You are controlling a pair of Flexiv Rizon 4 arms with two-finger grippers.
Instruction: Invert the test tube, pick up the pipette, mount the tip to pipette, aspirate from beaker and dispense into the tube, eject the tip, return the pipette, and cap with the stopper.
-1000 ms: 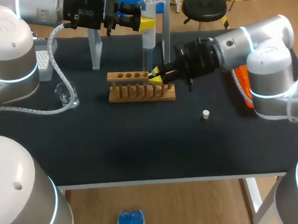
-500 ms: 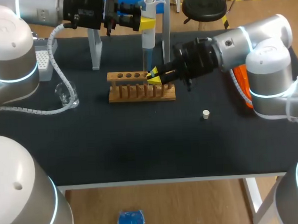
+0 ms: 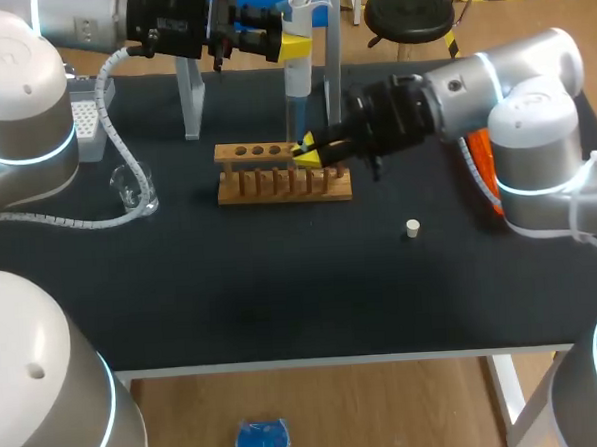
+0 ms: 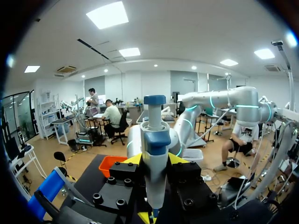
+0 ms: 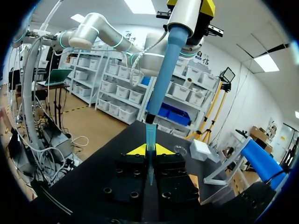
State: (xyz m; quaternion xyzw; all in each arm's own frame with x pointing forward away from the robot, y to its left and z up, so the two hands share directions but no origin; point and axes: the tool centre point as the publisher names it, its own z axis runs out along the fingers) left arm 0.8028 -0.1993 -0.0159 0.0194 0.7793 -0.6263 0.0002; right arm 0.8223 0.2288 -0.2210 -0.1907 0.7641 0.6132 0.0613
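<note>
Left tool (image 3: pixel 291 47) grips pipette (image 3: pixel 298 78); tip (image 5: pixel 150 140) apparently pinched by right tool (image 3: pixel 310 151)

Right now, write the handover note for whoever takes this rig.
Left end effector: shut on the pipette, held upright above the rack.
Right end effector: at the rack's top, holding the tip at the pipette's lower end.
Beaker stands left of the rack. Stopper lies loose on the table, right of it.
Done: pipette picked up. Liquid transfer: cannot tell.
Left: mount tip, transfer liquid if not yet done, eject tip, return pipette, cap.
</note>
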